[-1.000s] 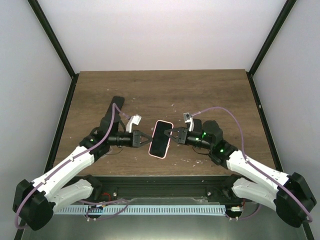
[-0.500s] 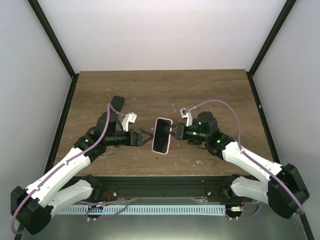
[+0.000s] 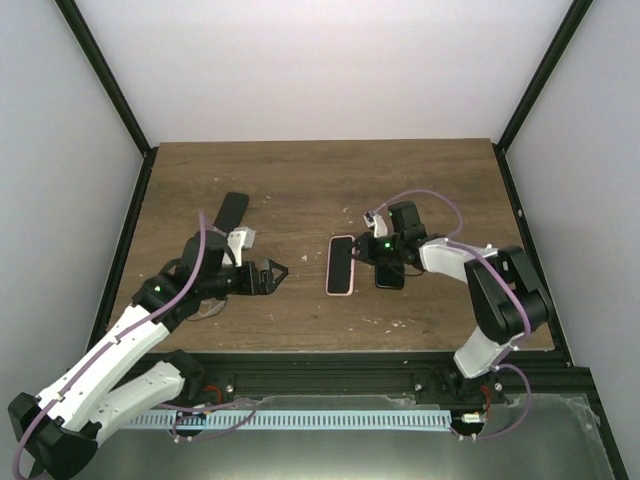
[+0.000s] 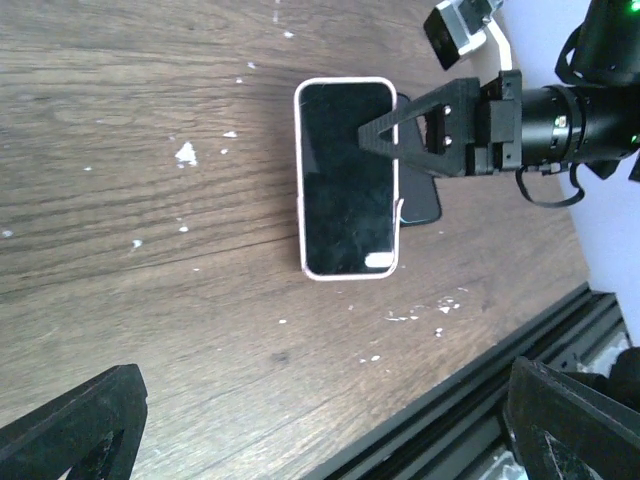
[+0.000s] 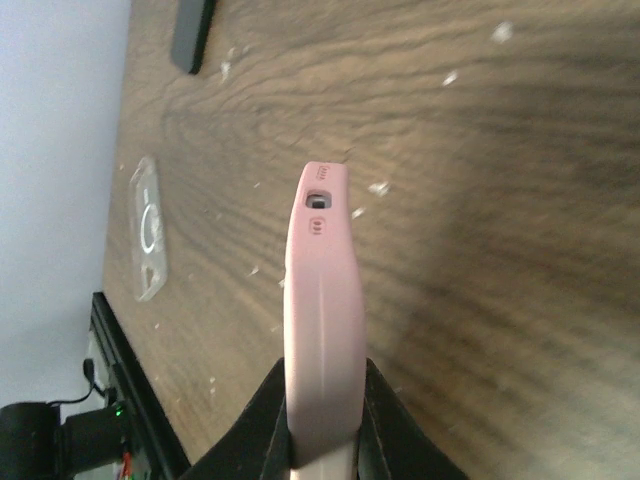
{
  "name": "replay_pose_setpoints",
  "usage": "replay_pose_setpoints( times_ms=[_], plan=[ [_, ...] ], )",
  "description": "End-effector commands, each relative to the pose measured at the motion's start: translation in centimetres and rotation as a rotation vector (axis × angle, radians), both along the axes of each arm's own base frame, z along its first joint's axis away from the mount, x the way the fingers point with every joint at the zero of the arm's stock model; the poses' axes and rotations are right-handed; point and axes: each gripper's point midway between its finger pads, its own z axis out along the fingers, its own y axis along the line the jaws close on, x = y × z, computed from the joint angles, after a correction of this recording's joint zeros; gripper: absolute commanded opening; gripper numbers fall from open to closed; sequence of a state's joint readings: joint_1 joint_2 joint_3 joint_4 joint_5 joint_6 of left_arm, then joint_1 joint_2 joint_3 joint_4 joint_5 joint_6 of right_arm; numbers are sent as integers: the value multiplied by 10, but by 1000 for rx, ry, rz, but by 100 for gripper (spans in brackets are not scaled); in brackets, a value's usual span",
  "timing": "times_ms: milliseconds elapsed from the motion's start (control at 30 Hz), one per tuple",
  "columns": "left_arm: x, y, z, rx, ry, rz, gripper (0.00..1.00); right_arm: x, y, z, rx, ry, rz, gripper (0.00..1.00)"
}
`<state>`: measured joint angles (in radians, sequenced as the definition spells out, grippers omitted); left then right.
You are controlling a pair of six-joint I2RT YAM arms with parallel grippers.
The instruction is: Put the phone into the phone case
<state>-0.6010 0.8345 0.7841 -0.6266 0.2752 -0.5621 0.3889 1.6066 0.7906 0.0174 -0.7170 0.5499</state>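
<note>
Above grained wood (image 3: 300, 190), rounded pink phone case (image 3: 341, 265) in pinch of right tool (image 3: 360, 256); left tool (image 3: 275, 272) agape.

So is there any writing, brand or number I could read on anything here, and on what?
None readable. The pink-cased phone has a blank dark screen; the dark phone beside it and the black phone far left show no lettering; the clear case has only a ring mark.

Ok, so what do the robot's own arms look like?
Both arms have white shells with black joints: left arm, right arm. A lilac cable loops along each to a small white wrist camera. Black triangular jaws; green lights glow on joints.
</note>
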Motion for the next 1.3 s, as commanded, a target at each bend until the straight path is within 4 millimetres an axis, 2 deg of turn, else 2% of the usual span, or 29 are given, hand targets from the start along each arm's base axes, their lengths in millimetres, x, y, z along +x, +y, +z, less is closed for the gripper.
replay_pose_setpoints(
  times_ms=[0,300,433,567,633,833,933,967,1067,1267],
  plan=[
    [3,14,-4,67,-6,56,100,28,-9,4,22,-45,15,1],
    [9,20,-19,116,38,110,100,48,-28,-35,-54,20,-45,10],
    [13,24,-26,151,61,142,100,51,-33,-40,-78,33,-73,22],
    [19,37,-39,219,108,220,100,52,-37,-39,-98,26,-88,33],
    [22,43,-43,252,126,263,100,52,-40,-36,-118,18,-103,41],
    [34,67,-50,294,173,395,100,47,-48,-13,-143,-12,-128,74],
    [42,81,-55,297,199,459,100,41,-49,6,-135,-47,-117,97],
    [45,87,-57,305,210,488,100,39,-50,13,-135,-62,-116,100],
    [53,106,-67,346,249,576,94,33,-53,32,-134,-112,-120,100],
    [65,136,-95,356,333,738,75,19,-54,63,-101,-163,-113,100]
  ],
)
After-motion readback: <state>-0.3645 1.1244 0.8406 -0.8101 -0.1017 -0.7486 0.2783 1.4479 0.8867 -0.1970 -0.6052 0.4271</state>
